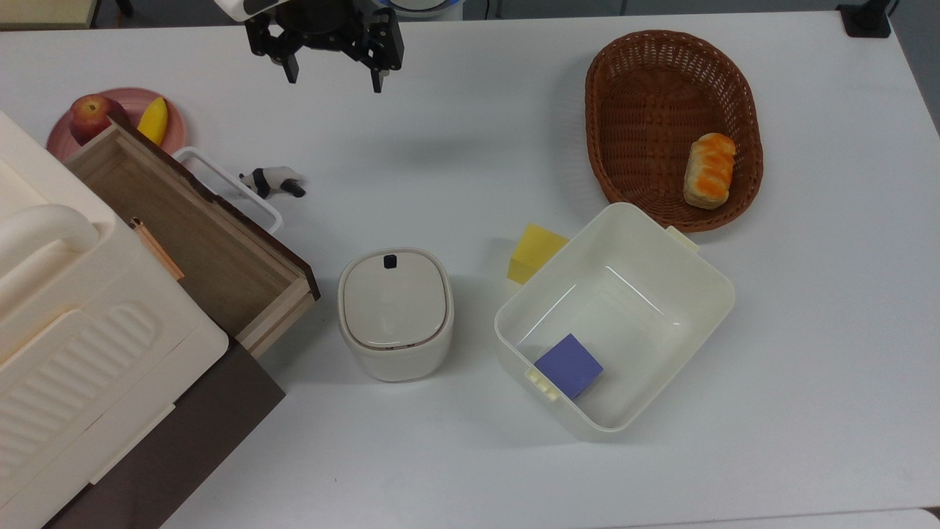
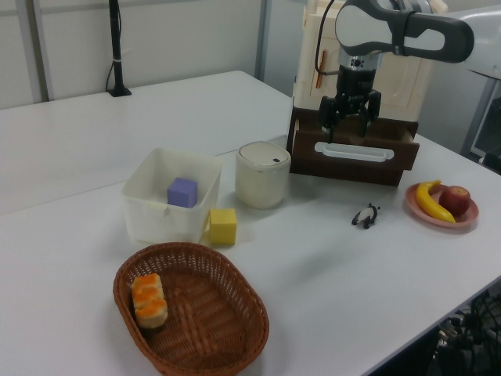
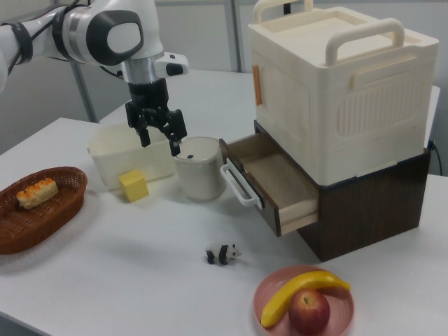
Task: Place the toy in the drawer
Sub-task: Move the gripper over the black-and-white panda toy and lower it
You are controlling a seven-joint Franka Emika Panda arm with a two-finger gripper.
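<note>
The toy, a tiny black-and-white panda [image 1: 273, 181] [image 2: 365, 215] [image 3: 222, 253], lies on the white table just beside the drawer's white loop handle [image 1: 229, 186]. The drawer [image 1: 192, 236] [image 2: 356, 148] [image 3: 269, 176] is pulled open and its light-brown inside holds nothing. My gripper [image 1: 334, 78] [image 2: 347, 126] [image 3: 161, 139] hangs open high above the table, at the top view's upper edge, well apart from the panda, with nothing between its fingers.
A cream cabinet [image 1: 66, 316] sits over the drawer. A pink plate [image 1: 173, 131] holds an apple and a banana. A lidded cream pot [image 1: 395, 312], a yellow cube [image 1: 534, 252], a cream tub [image 1: 705, 294] with a purple cube, and a wicker basket [image 1: 646, 66] with bread stand around.
</note>
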